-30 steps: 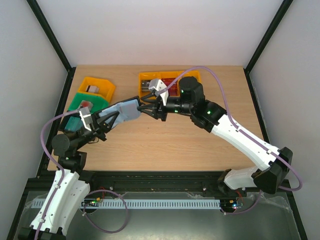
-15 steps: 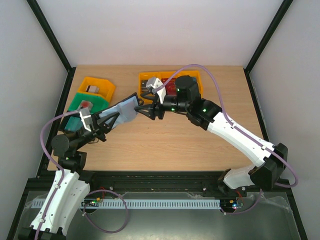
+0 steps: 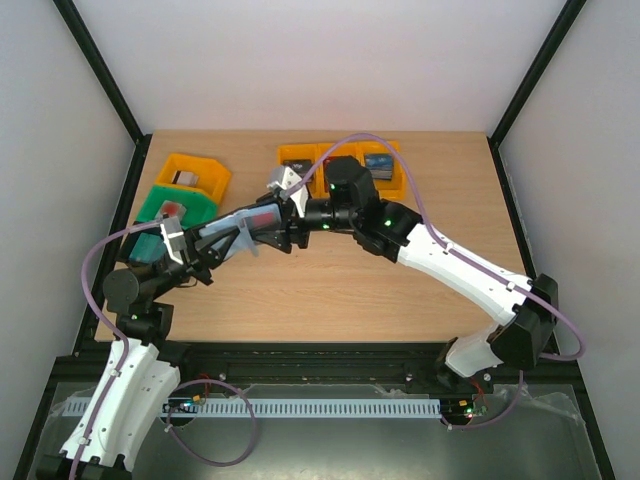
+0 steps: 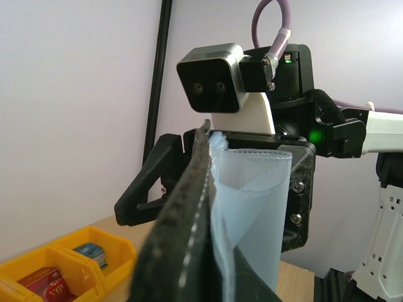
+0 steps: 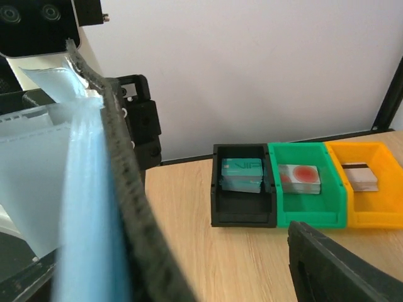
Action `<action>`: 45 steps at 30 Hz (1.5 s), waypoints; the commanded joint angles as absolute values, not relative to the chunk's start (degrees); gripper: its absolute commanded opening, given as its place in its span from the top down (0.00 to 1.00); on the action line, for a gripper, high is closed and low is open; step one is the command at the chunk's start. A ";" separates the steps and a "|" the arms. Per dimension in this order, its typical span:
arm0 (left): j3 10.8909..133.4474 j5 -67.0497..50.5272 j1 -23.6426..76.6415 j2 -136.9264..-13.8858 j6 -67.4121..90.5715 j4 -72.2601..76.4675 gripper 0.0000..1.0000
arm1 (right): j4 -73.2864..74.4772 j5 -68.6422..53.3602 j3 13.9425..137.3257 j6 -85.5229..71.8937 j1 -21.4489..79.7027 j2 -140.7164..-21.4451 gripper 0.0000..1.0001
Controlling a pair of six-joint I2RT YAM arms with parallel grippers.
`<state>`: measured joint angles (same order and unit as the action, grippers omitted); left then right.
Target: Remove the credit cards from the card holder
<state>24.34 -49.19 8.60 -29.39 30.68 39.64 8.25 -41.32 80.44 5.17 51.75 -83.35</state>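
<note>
**Card holder aloft between two arms: lining up the pinch**

The card holder [image 3: 240, 225] is hanging in the air above the table [image 3: 330, 290], well clear of the wood. The left gripper [image 3: 213, 240] is clamping it at its near end, jaws closed on the black cover. The right gripper [image 3: 272, 228] is meeting the free end with its jaws standing wide and gripping nothing. In the left wrist view its two fingers are straddling the holder, one on each side. In the right wrist view the black stitched edge [image 5: 129, 207] and the pale blue pockets [image 5: 44, 182] are lying between the fingers, both of which are showing.

A reddish strip [image 3: 262, 214] is showing on the holder's upper face in the top view. It may be one of the credit cards, but neither wrist view is showing a card edge plainly.

Doing this step well, as I judge it, means:

- closing the right jaws only on a card's exposed edge, not on the cover or a pocket lip;
- pulling straight along the pocket's mouth, so the card is sliding rather than bending;
- holding the left grip firm, since the soft cover is likely to flex and twist under the pull.
</note>
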 commanded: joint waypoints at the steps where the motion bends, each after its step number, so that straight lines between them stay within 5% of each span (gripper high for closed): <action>1: 23.96 -49.69 8.53 -29.00 31.02 43.84 0.98 | 6.15 -43.64 83.02 6.42 53.26 -84.40 0.33; 5: 23.67 -47.87 8.53 -28.77 30.56 43.19 0.96 | 5.66 -42.67 83.67 4.48 53.70 -85.00 0.83; 7: 23.48 -46.16 8.50 -28.65 30.08 42.17 0.69 | 5.79 -40.77 84.20 3.34 53.69 -85.30 0.96; 10: 23.16 -43.64 8.53 -28.55 28.59 40.85 0.35 | 6.90 -37.79 85.40 1.83 53.97 -86.49 0.98; 16: 23.27 -40.91 8.58 -28.73 24.95 39.14 0.03 | 14.71 -25.36 91.10 4.48 58.61 -90.74 0.98; 18: 23.65 -38.85 8.53 -28.74 24.65 38.31 0.02 | 17.34 -22.38 93.24 6.27 60.19 -91.96 0.98; 21: 24.05 -35.71 8.46 -28.65 23.67 36.25 0.13 | 18.83 -22.01 94.02 7.44 60.74 -92.34 0.98; 26: 24.46 -35.20 8.09 -28.05 23.31 32.79 0.79 | 17.12 -20.67 90.97 8.59 60.78 -88.63 0.98; 29: 24.41 -36.93 7.95 -27.87 24.38 33.10 0.97 | 16.89 -20.40 89.17 9.28 60.71 -86.57 0.98; 33: 24.32 -39.15 7.65 -27.61 26.59 34.68 0.98 | 17.62 -20.83 87.79 10.33 59.67 -84.64 0.94; 36: 24.32 -40.49 7.47 -27.51 27.43 34.97 0.98 | 17.60 -24.30 85.29 10.84 57.65 -82.49 0.63; 39: 24.28 -41.30 7.46 -27.59 28.44 35.64 0.98 | 16.96 -27.98 83.01 11.12 55.40 -80.38 0.49; 45: 24.17 -43.93 7.36 -27.76 28.96 37.28 0.98 | 15.94 -31.98 81.50 10.93 52.63 -78.30 0.46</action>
